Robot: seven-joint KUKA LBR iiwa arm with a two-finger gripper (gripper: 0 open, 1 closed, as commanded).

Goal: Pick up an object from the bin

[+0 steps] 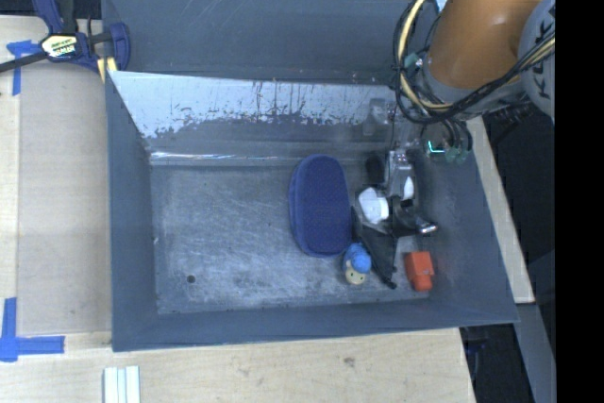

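Half the bin (203,231) lies bare at left; jaws, state untellable, hang over the white lump (373,205).

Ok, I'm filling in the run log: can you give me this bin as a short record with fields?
hand: low over the right part of the bin
white lump: close beside the hand, toward the bin's middle
blue oval pad: flat on the floor, mid-bin
small blue-and-yellow thing: near the pad's front end
orange block: nearer the front wall than the hand

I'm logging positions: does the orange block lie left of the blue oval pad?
No, the orange block lies right of the blue oval pad, close to the claw.
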